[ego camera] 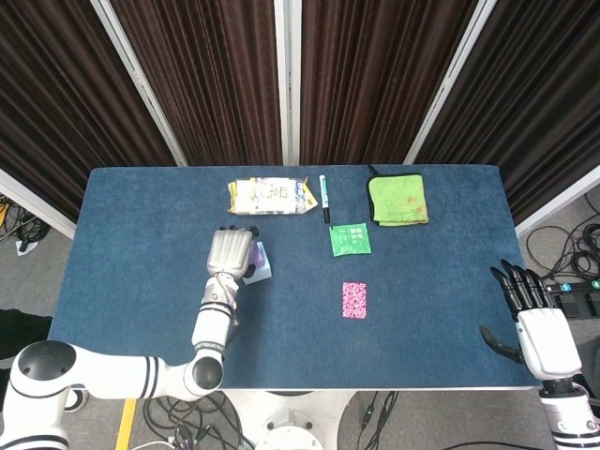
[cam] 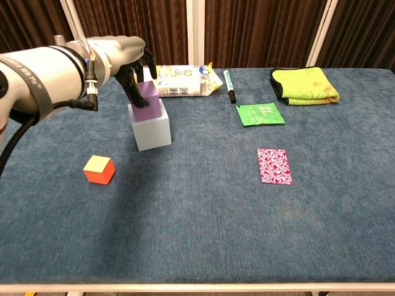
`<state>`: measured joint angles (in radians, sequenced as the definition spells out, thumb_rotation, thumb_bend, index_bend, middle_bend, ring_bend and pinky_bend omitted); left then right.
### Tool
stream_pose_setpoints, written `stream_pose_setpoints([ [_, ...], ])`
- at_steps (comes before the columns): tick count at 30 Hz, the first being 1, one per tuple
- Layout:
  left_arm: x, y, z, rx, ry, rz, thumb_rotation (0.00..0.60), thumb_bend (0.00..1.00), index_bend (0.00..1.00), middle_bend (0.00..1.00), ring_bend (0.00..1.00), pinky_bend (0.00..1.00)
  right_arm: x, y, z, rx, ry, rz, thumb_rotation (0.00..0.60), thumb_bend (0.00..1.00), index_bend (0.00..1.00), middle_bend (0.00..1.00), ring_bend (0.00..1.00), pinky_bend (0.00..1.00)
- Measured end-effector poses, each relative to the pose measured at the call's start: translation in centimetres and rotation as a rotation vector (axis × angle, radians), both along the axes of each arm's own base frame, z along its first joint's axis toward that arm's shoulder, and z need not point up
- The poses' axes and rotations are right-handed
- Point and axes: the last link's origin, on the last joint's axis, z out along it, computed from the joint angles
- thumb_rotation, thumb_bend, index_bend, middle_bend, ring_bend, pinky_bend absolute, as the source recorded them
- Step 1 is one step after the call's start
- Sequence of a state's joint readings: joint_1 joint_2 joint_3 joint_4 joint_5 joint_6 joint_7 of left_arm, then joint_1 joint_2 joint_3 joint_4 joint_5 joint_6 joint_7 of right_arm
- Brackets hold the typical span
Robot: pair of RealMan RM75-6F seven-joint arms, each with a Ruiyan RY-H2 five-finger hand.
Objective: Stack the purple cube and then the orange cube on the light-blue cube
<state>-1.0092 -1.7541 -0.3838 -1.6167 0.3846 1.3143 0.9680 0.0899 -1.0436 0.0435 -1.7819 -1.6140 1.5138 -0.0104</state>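
snack bag (cam: 185,80) | marker (cam: 229,86) | green cloth (cam: 305,85) | green sachet (cam: 260,114) | pink packet (cam: 274,165)

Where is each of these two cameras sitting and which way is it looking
Head view: high above the near edge, looking almost straight down on the table; both arms show, left hand and right hand.
Chest view: low at the near edge, looking across toward the curtains; only the left arm and left hand show.
Both show: left hand holding the purple cube on the light-blue cube, plus the green cloth.

3 cubes (cam: 149,118), 2 sachets (cam: 260,115), 1 marker (cam: 228,85), 1 cloth (cam: 305,84), 1 snack bag (cam: 183,81).
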Motion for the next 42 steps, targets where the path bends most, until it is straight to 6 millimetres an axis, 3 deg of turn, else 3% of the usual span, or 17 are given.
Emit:
stream_pose_setpoints([
  [8, 0.0, -0.2, -0.6, -0.017, -0.013, -0.002, 0.6, 0.31, 0.34, 0.55, 0.33, 0.32, 0.0, 0.0, 0.0, -0.001, -0.003, 0.0, 0.6, 0.18, 0.0, 0.0, 0.0, 0.0],
  [13, 0.0, -0.3, -0.6, -0.042, -0.042, 0.002, 0.6, 0.2, 0.22, 0.32, 0.26, 0.29, 0.0, 0.0, 0.1, -0.003, -0.006, 0.001, 0.6, 0.18, 0.0, 0.0, 0.0, 0.0],
  [16, 0.0, -0.4, -0.2, -0.046, -0.055, 0.008, 0.6, 0.16, 0.18, 0.24, 0.23, 0.26, 0.0, -0.1, 0.2, -0.004, -0.008, 0.001, 0.6, 0.18, 0.0, 0.0, 0.0, 0.0],
  [28, -1.1, -0.8, 3.7, 0.01, -0.078, 0.023, 0.6, 0.14, 0.17, 0.23, 0.21, 0.24, 0.1, 0.0, 0.2, 0.0, -0.005, 0.002, 0.6, 0.18, 0.0, 0.0, 0.0, 0.0],
  [34, -5.0, -2.4, 7.3, 0.061, -0.054, 0.073, 0.6, 0.14, 0.17, 0.29, 0.21, 0.25, 0.0, 0.1, 0.1, -0.001, -0.007, 0.002, 0.6, 0.18, 0.0, 0.0, 0.0, 0.0],
  [39, -9.1, -4.5, 9.3, 0.089, -0.04, 0.089, 0.6, 0.15, 0.32, 0.37, 0.22, 0.29, 0.1, 0.0, 0.1, -0.002, 0.0, 0.001, 0.6, 0.18, 0.0, 0.0, 0.0, 0.0],
  [42, -10.3, -5.3, 10.0, 0.095, -0.023, 0.034, 0.6, 0.15, 0.36, 0.4, 0.23, 0.32, 0.1, 0.0, 0.0, -0.002, 0.005, 0.0, 0.6, 0.18, 0.0, 0.0, 0.0, 0.0],
])
